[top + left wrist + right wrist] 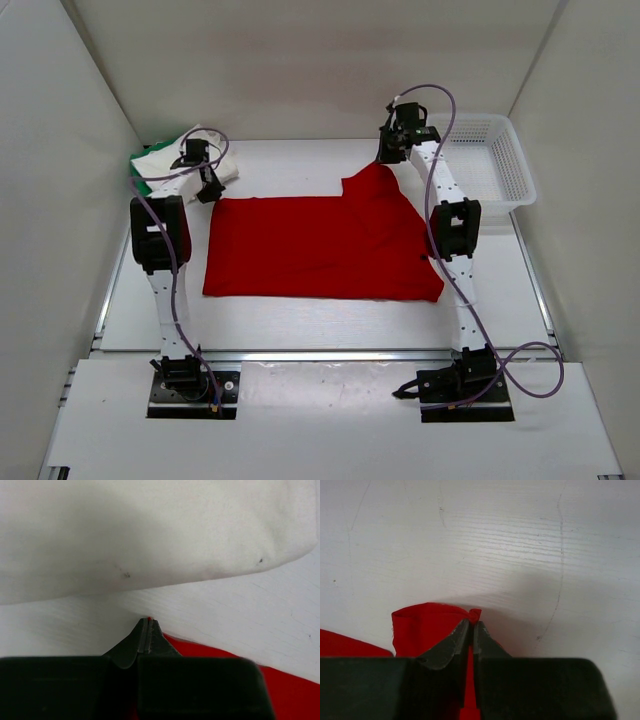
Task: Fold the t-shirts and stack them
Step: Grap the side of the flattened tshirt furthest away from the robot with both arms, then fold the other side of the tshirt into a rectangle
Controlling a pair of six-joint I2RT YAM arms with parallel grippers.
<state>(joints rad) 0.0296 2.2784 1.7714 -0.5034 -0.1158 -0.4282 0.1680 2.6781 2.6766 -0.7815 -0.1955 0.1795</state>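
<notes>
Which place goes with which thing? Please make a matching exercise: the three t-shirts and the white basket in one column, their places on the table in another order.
Things:
1. red t-shirt
2. white t-shirt
3. green t-shirt
4. white mesh basket

Places:
A. far right corner
B. far left, lying on another shirt
C. spread across the middle
D. far left, mostly covered, only an edge showing

Pairs: 1-C; 2-B; 3-D; 4-A

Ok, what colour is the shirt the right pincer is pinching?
Plain bright red; the shirt in the right pincer shows best in the top external view.
</notes>
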